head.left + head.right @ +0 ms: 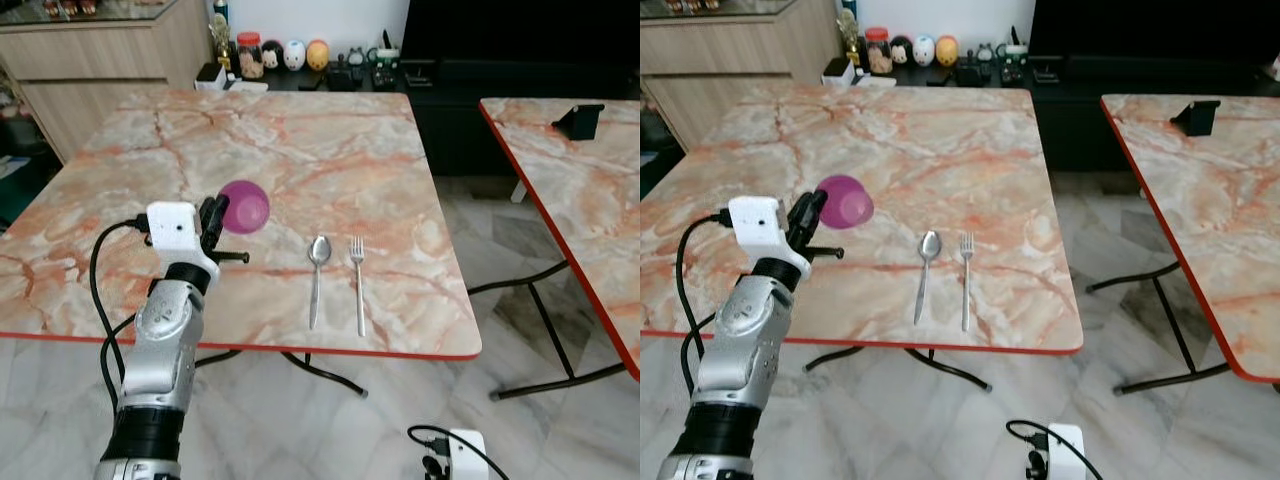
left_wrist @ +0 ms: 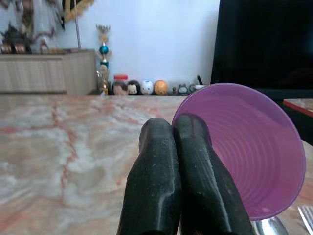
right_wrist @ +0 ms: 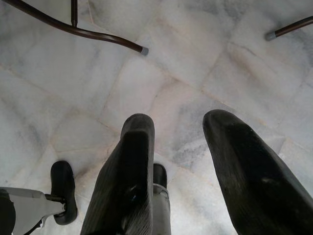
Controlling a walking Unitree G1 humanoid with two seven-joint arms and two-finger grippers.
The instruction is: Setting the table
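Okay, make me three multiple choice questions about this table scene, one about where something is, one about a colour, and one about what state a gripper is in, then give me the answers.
1. Where does the fork lie?
A. Just right of the spoon, near the table's front edge
B. On the floor
C. On the other table

2. What colour is the bowl?
A. Green
B. Purple
C. White

3. What is the left gripper doing?
A. Hanging open over the floor
B. Holding the fork
C. Shut on the bowl's rim, with the bowl tipped on its side

Answers:
1. A, the two pieces lie side by side, handles toward the front edge.
2. B, it reads purple in the eye and left wrist views.
3. C, the fingers are pressed together at the rim; the right gripper is the open one, over the floor.
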